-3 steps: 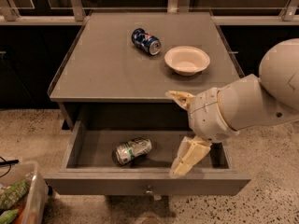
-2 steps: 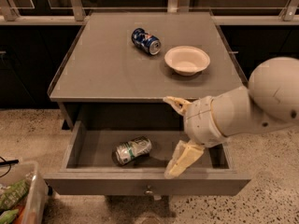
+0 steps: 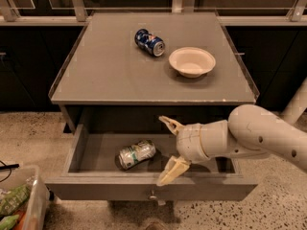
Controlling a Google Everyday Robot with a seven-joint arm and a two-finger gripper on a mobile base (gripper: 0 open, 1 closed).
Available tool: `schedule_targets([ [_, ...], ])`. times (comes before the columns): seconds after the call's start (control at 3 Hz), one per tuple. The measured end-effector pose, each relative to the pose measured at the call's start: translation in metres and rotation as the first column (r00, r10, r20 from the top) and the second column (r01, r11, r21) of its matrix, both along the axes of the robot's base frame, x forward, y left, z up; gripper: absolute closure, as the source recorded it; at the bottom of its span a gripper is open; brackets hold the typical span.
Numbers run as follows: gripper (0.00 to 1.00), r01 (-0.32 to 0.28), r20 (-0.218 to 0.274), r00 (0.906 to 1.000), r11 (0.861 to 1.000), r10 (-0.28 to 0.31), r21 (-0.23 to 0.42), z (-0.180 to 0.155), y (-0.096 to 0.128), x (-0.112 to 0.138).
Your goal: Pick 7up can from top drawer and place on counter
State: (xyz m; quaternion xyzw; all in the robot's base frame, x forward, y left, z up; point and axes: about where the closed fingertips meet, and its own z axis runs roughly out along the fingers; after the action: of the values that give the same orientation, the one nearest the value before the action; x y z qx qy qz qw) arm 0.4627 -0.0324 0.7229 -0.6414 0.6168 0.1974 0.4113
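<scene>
Grey and flat, a square table (image 3: 110,71) fills the upper middle of the view, with clear raised edges along its left and right sides. On it, towards the back, a blue soda can (image 3: 149,42) lies on its side. Just to the right of that can sits a shallow cream bowl (image 3: 192,61), upright and apart from it.

Below the table's front edge, the top drawer (image 3: 120,189) is pulled open towards the viewer. It is wide and shallow, with a flat grey front panel and a small metal knob (image 3: 153,195) at the centre. The 7up can (image 3: 137,153) lies on its side on the drawer floor, a little left of centre. It is silver with green markings, and one shiny end points to the left.

A pale, rounded robot arm (image 3: 259,135) reaches in from the right edge of the view. Its gripper (image 3: 169,147) hangs over the open drawer, just to the right of the 7up can and not touching it. The jaws stand wide apart and hold nothing. One cream finger points up and left, near the table's front edge. The other points down and left, towards the drawer's front panel.

At the lower left corner, part of a clear plastic bin (image 3: 33,195) stands on the speckled floor (image 3: 29,133), with green packets inside.
</scene>
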Motion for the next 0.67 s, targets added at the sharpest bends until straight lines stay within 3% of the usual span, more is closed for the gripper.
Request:
schedule_targets([
  [0.67,0.00,0.014,-0.031,0.9994,1.000,-0.014,-0.001,-0.0143,0.0017,0.0017],
])
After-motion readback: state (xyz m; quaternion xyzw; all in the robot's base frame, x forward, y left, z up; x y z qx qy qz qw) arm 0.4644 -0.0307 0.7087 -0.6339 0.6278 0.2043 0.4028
